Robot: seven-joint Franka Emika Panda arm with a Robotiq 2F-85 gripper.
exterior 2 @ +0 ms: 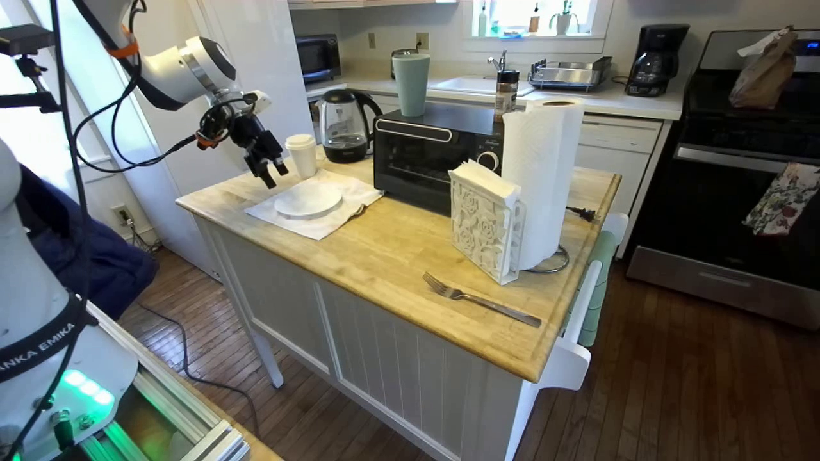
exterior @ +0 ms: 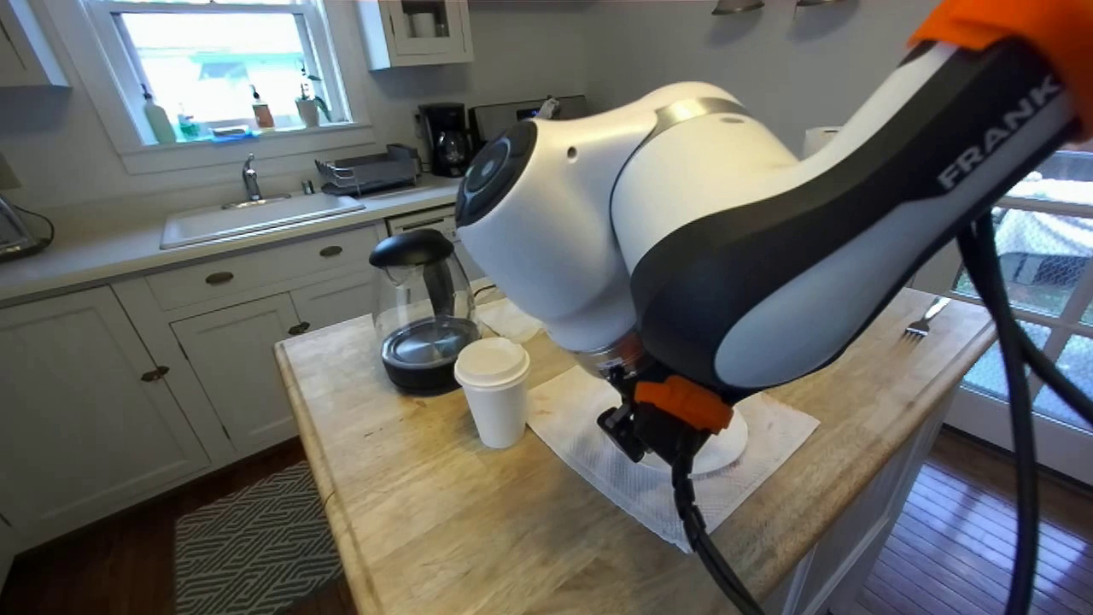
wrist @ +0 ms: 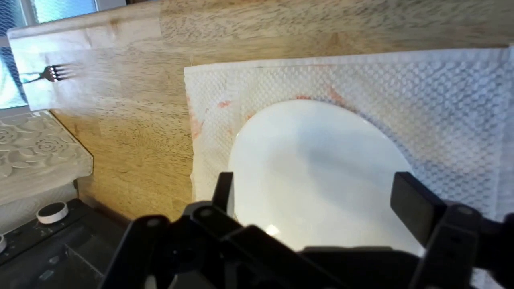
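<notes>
White plate (wrist: 321,156), lower rim invisible in the wrist view behind the pincer (wrist: 316,192), jaws wide apart

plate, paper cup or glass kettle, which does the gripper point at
The round white plate on the paper towel: the open gripper frames it in the wrist view, where the lidded paper cup and glass kettle do not show.
</notes>
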